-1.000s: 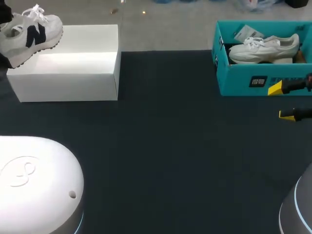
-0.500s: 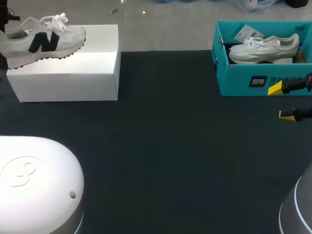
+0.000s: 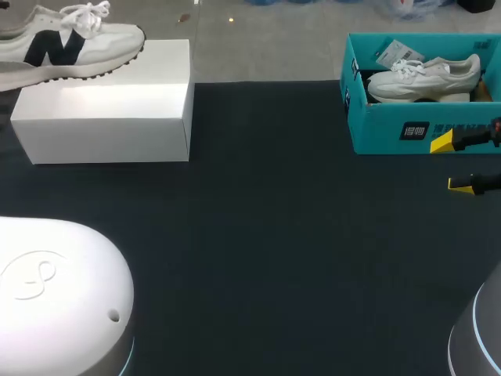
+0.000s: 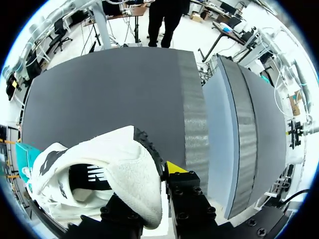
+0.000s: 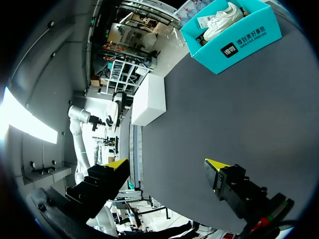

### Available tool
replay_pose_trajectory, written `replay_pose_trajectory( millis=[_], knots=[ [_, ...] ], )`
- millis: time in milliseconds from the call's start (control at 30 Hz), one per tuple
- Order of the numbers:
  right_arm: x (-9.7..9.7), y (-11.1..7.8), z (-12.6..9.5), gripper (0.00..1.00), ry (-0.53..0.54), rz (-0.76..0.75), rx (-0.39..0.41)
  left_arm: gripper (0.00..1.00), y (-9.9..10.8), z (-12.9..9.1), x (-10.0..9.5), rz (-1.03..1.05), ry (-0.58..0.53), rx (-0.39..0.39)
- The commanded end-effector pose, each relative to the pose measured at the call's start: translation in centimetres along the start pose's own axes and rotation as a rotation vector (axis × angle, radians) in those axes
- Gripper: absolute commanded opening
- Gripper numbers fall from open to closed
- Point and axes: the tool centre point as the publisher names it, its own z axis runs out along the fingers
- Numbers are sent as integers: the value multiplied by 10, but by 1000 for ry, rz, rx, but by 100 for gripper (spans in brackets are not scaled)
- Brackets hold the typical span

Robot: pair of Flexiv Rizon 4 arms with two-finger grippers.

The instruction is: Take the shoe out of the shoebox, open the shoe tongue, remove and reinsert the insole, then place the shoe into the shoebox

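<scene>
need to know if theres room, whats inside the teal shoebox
A white shoe and a paper tag lie in the teal shoebox. The front wall and shoe hide the box floor.

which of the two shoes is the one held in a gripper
The shoe with the dark logo, held by the left gripper above the white box; the all-white shoe lies in the teal shoebox.

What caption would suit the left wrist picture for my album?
Left tool grips a white sneaker by its heel, with the dark table ahead.
</scene>
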Motion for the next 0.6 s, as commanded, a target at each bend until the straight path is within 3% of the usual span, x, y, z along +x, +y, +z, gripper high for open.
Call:
replay_pose_trajectory(
  millis=[33,467,533,600],
  knots=[
    [0,-1,0,100,-1,1,-1,0,0,-5,2,749,98,179],
    [0,-1,0,100,-1,1,-1,0,0,-5,2,749,98,179],
    [0,-1,0,100,-1,1,-1,0,8,5,1,658,182,59],
    [0,-1,0,100,-1,1,-1,0,21,6,2,561,104,-13]
  ],
)
